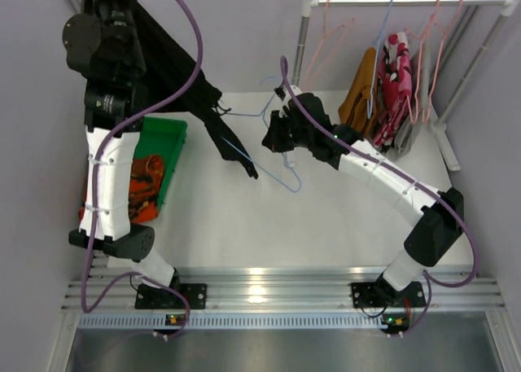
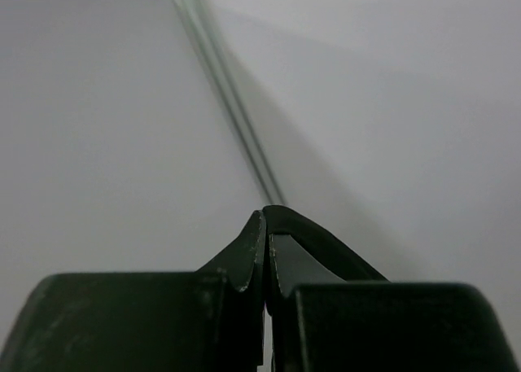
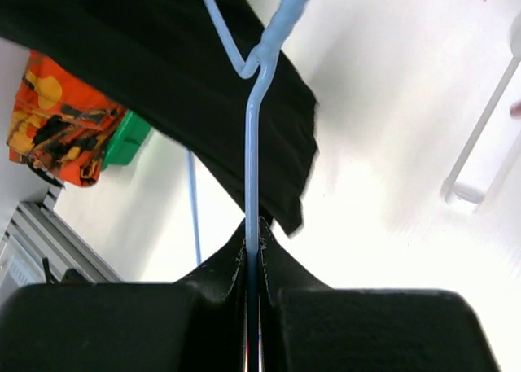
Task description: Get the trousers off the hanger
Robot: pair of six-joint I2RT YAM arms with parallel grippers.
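- Your right gripper (image 3: 252,235) is shut on the blue hanger (image 3: 251,144); your left gripper (image 2: 265,223), high above the desk (image 1: 326,213), is pinched closed on the black trousers (image 1: 203,103).
- If the cloth's trailing end catches the hanger, pulling may yank the wire loose.
- The top and right wrist views show that end; the left wrist view sees just wall (image 2: 122,144).

Black trousers (image 3: 122,54) aloft beside blue hanger (image 3: 251,160)

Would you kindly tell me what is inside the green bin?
The green bin holds the orange patterned trousers, bunched up. The left arm covers part of the bin, so anything beneath it or under the cloth is hidden.
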